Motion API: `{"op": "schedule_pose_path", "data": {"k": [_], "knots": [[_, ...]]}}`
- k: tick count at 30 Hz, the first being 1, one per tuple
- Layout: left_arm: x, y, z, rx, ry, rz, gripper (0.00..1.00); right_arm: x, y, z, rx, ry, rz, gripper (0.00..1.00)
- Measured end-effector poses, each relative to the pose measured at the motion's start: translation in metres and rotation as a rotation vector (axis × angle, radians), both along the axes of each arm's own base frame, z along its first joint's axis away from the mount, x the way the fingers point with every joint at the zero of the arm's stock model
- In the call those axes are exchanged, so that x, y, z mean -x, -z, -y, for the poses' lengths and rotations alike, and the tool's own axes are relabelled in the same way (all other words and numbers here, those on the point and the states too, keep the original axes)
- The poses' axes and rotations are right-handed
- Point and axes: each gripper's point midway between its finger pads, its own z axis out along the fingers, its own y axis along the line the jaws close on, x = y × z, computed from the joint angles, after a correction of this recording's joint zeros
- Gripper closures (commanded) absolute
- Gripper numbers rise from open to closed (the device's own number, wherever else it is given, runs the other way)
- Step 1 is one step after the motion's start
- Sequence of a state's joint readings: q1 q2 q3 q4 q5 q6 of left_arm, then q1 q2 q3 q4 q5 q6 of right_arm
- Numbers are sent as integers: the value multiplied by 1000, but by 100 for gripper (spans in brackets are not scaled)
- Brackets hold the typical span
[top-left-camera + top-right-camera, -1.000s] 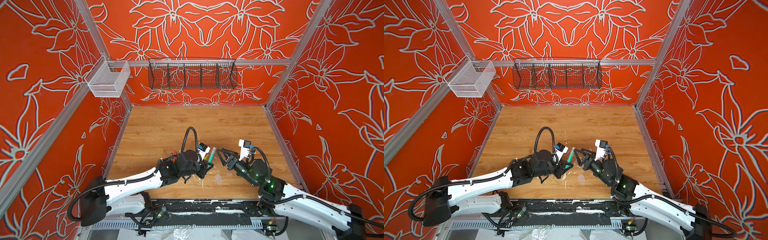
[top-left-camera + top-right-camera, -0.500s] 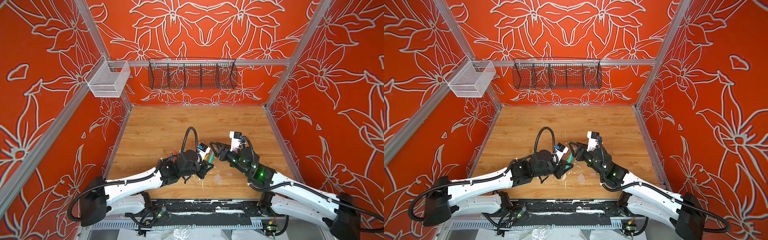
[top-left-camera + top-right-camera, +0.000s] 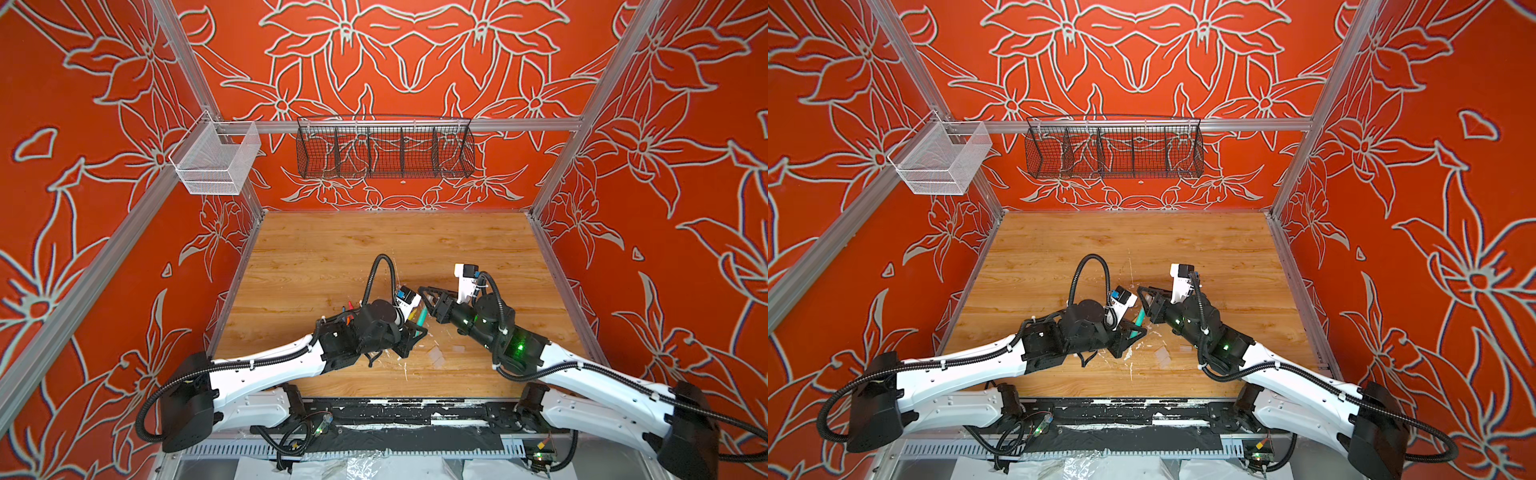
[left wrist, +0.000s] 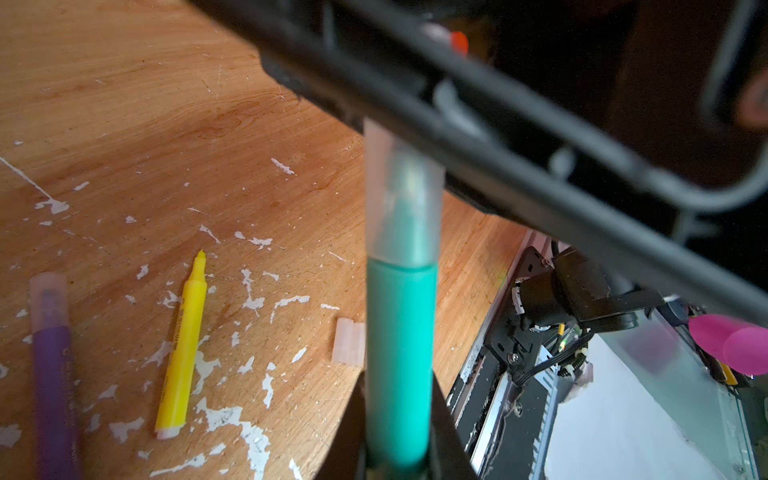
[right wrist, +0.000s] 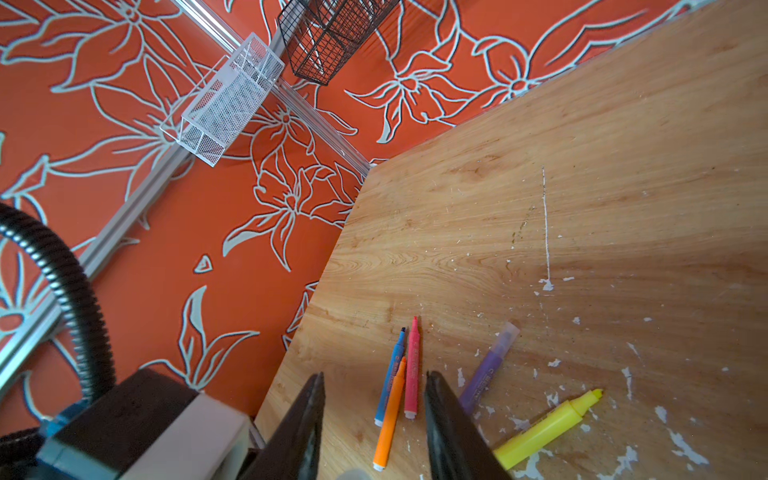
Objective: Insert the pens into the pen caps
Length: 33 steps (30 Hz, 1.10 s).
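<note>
My left gripper [image 4: 398,386] is shut on a green pen [image 4: 401,332], holding it tilted above the table, as both top views show [image 3: 420,318] [image 3: 1138,320]. A clear pen cap [image 4: 401,199] sits over the pen's tip. The cap's far end runs in behind my right gripper [image 3: 426,303]. In the right wrist view that gripper [image 5: 374,378] stands with its jaws apart, a faint glassy end low between them. On the table lie a yellow pen [image 5: 548,428], a capped purple pen [image 5: 488,370], and blue [image 5: 390,374], orange [image 5: 388,419] and pink [image 5: 412,365] pens. A loose cap [image 4: 348,343] lies beside the green pen.
White paint flecks [image 4: 253,299] scatter over the wooden table [image 3: 374,249]. A white mesh basket [image 3: 216,162] hangs on the left wall and a black wire basket [image 3: 384,151] on the back wall. The table's front edge [image 4: 511,266] lies close to both grippers.
My right gripper has swung left and forward to the capped tip of the green pen, and its jaws have narrowed. The left arm and its pen have not moved.
</note>
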<state>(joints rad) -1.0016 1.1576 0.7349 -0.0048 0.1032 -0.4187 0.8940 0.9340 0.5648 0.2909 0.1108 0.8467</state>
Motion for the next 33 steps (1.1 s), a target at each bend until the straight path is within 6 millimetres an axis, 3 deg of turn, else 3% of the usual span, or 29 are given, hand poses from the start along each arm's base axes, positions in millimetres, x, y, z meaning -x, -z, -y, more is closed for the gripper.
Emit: {"op": "schedule_pose_path", "data": {"k": [9,12,24,33], "knots": [[-1,3,0,-12,-1,3,100,2,-4,-2,-8,-13,1,94],[-5,2,1,-24,-7,14,100,3,-3,-4,0,-19,3,98],[-22,-27,0,-67,-5,86,100,-3,-33,4,-94,54,81,100],[-33,-33,-7,-121,-14,109,100,-9,-36,3,-141,95,92,100]]}}
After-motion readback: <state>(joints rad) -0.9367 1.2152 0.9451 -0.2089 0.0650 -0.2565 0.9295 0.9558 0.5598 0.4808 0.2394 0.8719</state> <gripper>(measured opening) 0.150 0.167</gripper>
